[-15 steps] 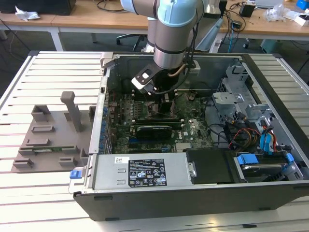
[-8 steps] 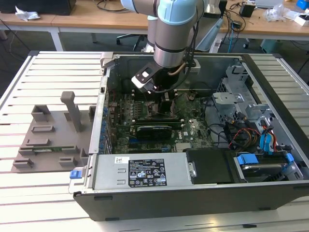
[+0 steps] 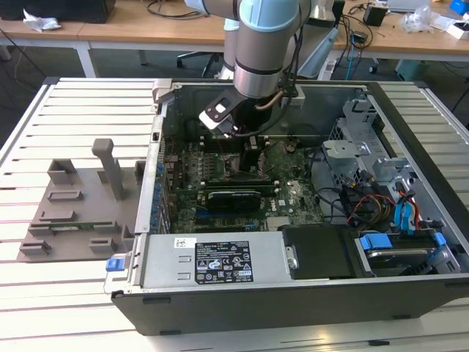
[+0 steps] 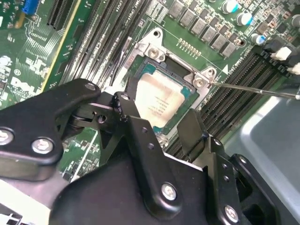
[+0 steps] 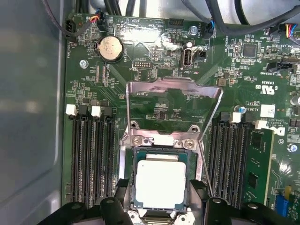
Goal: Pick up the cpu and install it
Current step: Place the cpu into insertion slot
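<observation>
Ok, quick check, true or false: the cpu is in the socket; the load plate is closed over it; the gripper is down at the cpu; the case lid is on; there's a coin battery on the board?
1. The cpu sits in the socket. True.
2. The load plate is closed over the cpu. False: it stands swung up, and the cpu's silvery top is uncovered.
3. The gripper is down at the cpu. True.
4. The case has its lid on. False: it lies open, with the motherboard exposed and the arm reaching in.
5. A coin battery sits on the motherboard. True.
</observation>
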### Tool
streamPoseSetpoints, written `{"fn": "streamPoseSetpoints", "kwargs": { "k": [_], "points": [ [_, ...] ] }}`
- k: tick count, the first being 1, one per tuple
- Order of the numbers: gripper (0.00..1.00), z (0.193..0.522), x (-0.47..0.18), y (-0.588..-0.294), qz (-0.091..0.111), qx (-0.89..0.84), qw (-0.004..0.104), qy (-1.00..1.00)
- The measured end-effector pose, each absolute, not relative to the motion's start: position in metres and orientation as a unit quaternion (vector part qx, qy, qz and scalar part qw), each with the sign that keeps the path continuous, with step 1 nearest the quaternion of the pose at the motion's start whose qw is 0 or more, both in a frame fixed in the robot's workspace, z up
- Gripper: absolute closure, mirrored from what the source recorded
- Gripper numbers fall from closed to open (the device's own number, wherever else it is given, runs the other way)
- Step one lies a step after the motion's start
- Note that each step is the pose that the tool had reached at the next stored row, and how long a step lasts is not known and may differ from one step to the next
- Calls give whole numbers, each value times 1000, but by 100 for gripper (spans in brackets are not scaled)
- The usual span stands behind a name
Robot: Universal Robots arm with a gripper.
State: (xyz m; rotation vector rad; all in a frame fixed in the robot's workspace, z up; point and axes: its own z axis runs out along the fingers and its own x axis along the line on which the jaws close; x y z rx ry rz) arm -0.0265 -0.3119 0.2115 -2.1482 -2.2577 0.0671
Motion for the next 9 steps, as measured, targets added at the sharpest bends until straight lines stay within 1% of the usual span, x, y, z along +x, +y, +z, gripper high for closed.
{"fn": "streamPoseSetpoints", "kwargs": {
  "k": [1,2,3,4,5,8,9],
  "points": [
    [40,212,-26,-312,21,-689,12,-724],
    [46,212,-27,-312,21,-689,12,-724],
    [46,212,-27,-312,21,-689,12,-724],
    [53,212,-27,-312,21,-689,12,-724],
    [71,212,-27,-312,22,-689,12,-724],
    [89,212,-27,-313,22,-689,12,-724],
    [89,212,-27,-314,22,-689,12,-724]
  ]
}}
